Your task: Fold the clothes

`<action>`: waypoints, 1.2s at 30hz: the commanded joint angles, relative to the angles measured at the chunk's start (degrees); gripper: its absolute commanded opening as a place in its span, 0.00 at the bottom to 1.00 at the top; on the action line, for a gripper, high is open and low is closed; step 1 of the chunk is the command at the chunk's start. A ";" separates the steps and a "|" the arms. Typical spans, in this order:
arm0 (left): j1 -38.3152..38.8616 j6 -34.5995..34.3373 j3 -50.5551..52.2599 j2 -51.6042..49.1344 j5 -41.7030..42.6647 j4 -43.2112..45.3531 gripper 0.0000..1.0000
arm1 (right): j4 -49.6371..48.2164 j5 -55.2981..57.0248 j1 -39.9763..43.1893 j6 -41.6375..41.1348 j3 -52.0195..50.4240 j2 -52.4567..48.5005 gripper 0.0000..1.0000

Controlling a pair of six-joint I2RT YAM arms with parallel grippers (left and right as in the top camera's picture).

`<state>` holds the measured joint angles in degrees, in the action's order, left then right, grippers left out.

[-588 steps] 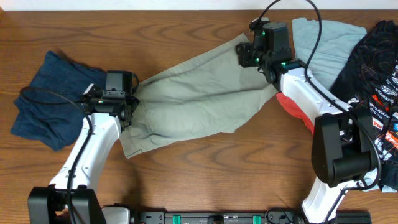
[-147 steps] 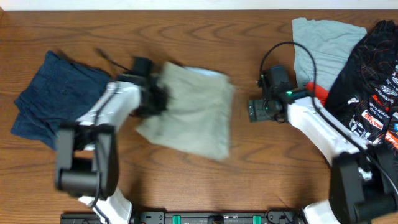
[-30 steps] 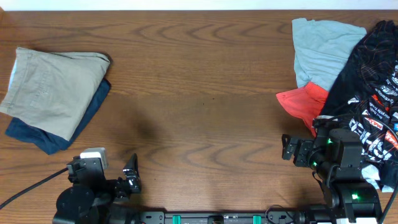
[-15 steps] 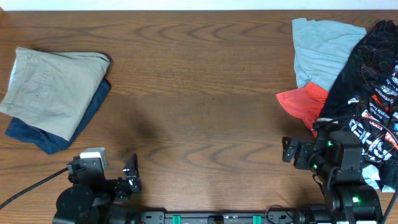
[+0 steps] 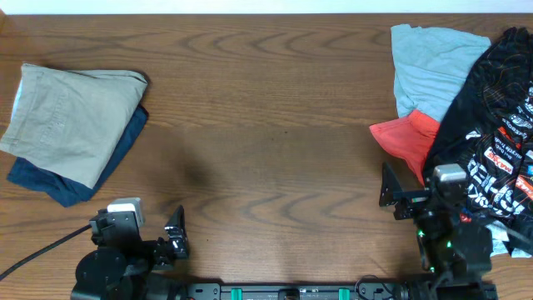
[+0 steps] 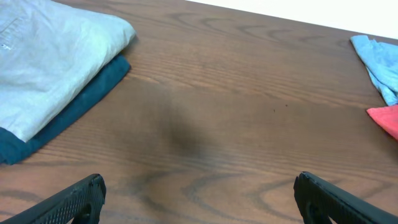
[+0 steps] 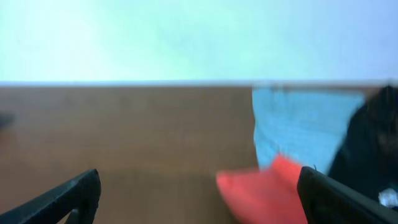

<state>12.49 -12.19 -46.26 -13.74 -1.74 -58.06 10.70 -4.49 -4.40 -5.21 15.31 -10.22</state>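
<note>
Khaki shorts lie folded atop a navy garment on the bench; left gripper and right gripper show jaws spread, empty.

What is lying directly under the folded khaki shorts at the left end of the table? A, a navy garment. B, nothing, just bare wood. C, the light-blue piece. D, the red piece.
A: the overhead and left wrist views show the khaki shorts stacked on a navy garment, whose dark blue edge sticks out along the stack's near and right sides.
</note>
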 commanded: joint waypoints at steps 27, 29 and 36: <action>0.17 -0.37 0.28 0.28 -0.46 0.02 0.98 | -6.60 1.60 -2.43 9.14 -14.99 9.92 0.99; 0.17 -0.37 0.28 0.28 -0.46 0.02 0.98 | -6.60 1.57 -2.43 9.14 -14.99 9.90 0.99; 0.17 -0.37 0.28 0.28 -0.46 0.02 0.98 | -6.60 1.60 -2.43 9.14 -14.99 9.90 0.99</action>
<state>12.49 -12.19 -46.19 -13.74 -1.74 -58.08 3.84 -3.01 -5.87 3.22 0.38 -0.67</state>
